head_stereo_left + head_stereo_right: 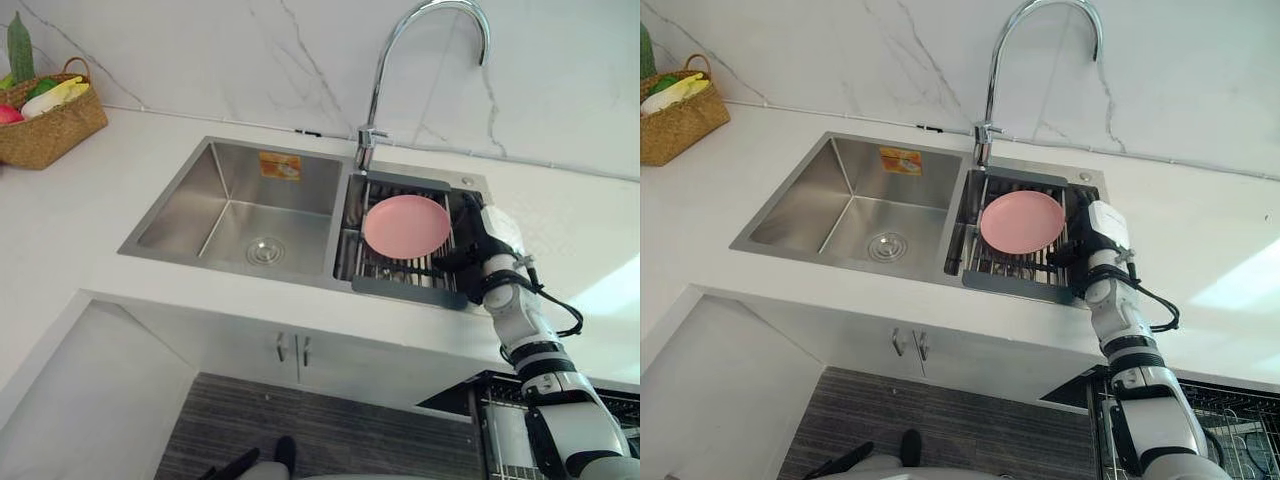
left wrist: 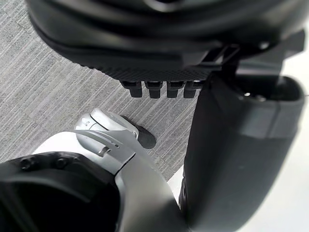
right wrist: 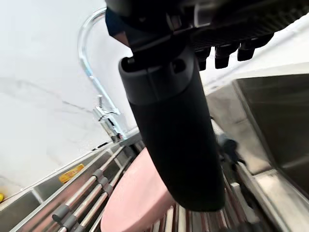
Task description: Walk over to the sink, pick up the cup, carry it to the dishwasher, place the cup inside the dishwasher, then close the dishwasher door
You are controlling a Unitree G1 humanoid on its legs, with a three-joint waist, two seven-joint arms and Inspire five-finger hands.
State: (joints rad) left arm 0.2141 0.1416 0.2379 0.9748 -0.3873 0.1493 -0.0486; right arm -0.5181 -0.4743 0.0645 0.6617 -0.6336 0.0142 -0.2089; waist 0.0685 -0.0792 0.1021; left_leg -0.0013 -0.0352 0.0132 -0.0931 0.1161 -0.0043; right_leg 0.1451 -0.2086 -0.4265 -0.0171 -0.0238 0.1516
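Here, the right hand's (image 1: 475,250) fingers (image 3: 222,55) are relaxed, gripping nothing; its wrist view shows the thumb stretched over a round pink plate (image 3: 135,198). The head views place that plate on the grey slatted rack (image 1: 405,287) in the steel sink's (image 1: 230,205) right half. Relaxed too, the left hand (image 2: 159,53) hangs above grey floor (image 2: 48,96).

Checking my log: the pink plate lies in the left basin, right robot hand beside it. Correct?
No: the plate lies on the rack at the sink's right side, as the left eye view shows. The right robot hand is beside it.
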